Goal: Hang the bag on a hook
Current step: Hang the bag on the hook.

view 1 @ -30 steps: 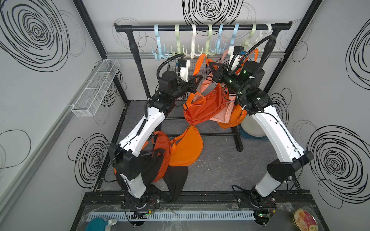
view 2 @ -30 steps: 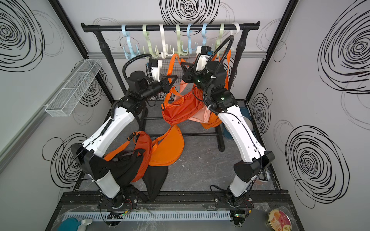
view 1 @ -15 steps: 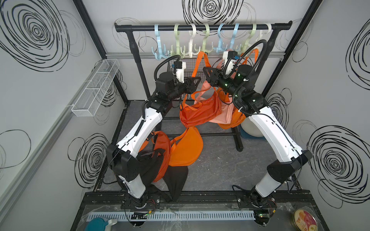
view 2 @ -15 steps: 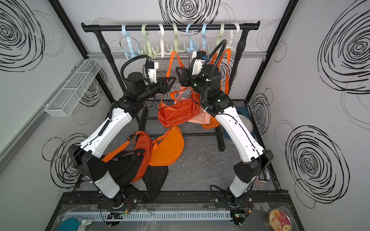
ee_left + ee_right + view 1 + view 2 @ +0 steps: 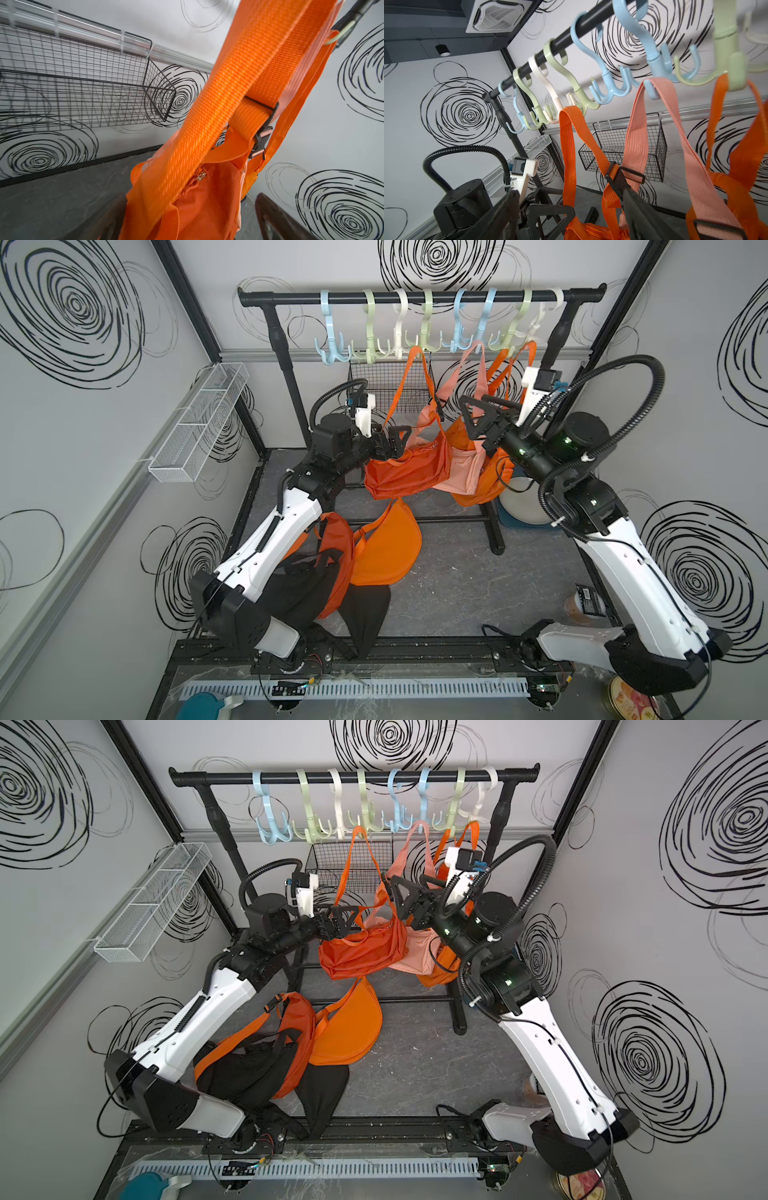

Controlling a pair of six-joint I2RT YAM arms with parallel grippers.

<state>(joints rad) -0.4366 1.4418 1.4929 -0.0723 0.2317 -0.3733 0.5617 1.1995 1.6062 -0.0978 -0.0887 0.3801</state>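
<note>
1. The left wall (image 5: 104, 448) is pale grey with black spiral drawings, and a white wire basket (image 5: 195, 427) is fixed to it on a grey rail
2. The desk (image 5: 457, 580) is dark grey with a stone pattern. On its left part lies a heap of bags (image 5: 332, 568), orange and black, partly under the left arm
3. The left gripper (image 5: 395, 443) is at the left end of the hanging bag. In the left wrist view its fingers (image 5: 274, 220) stand wide apart, with the bag's strap passing between them, not clamped
4. A black rail (image 5: 291, 297) crosses the back of the room and carries a row of blue, green and white hooks. Behind it, a black wire basket (image 5: 386, 385) hangs on the back wall
5. The bag (image 5: 407, 472), bright orange, hangs above the desk. Its strap (image 5: 566, 145) goes over a prong of the green hook (image 5: 426, 335), the fourth from the left
6. Just right of it hang a pink bag (image 5: 461, 477) and another orange bag (image 5: 482, 493), pressed together
7. The right gripper (image 5: 473, 404) is raised beside the straps with its fingers (image 5: 639, 209) apart, holding nothing. One finger is at the black buckle (image 5: 623, 176); I cannot tell whether it touches
8. Near the right wall, a round white dish (image 5: 519, 502) lies on the desk
</note>
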